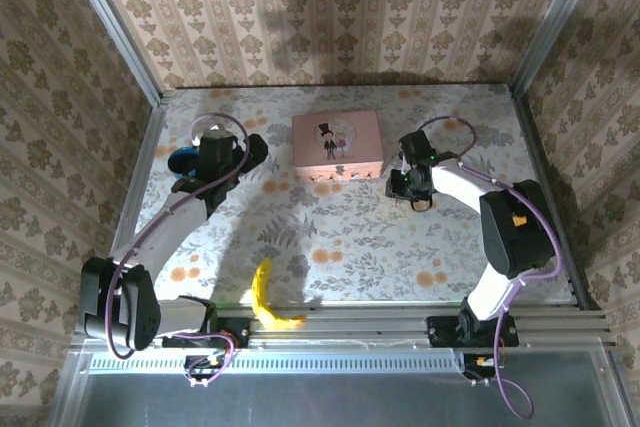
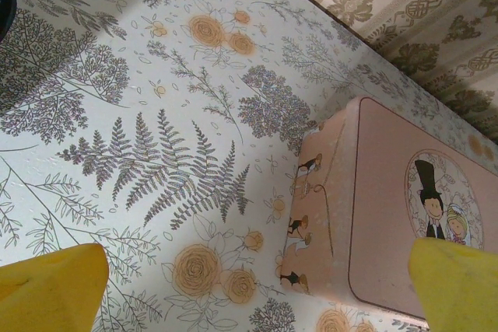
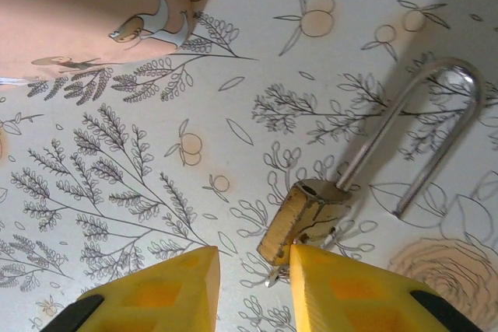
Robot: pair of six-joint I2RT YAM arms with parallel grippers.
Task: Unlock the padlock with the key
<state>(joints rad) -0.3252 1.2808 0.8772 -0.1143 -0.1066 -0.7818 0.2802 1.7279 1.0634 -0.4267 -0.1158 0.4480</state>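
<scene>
Floral table (image 1: 350, 237) holds one padlock (image 3: 302, 214), one box (image 1: 337, 147), one banana (image 1: 268, 299).

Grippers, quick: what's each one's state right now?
Left gripper: open wide, holding nothing.
Right gripper: slightly open, padlock by one fingertip, not clamped.

Bare floral tabletop (image 1: 350, 237) spans the middle of the top view between the 2 arms. A pink box (image 1: 337, 145) blocks the upper centre. The padlock (image 3: 299, 219), shackle swung open, lies near its right side. A banana (image 1: 268, 297) sits at lower left, and a blue object (image 1: 183, 160) at upper left.
</scene>
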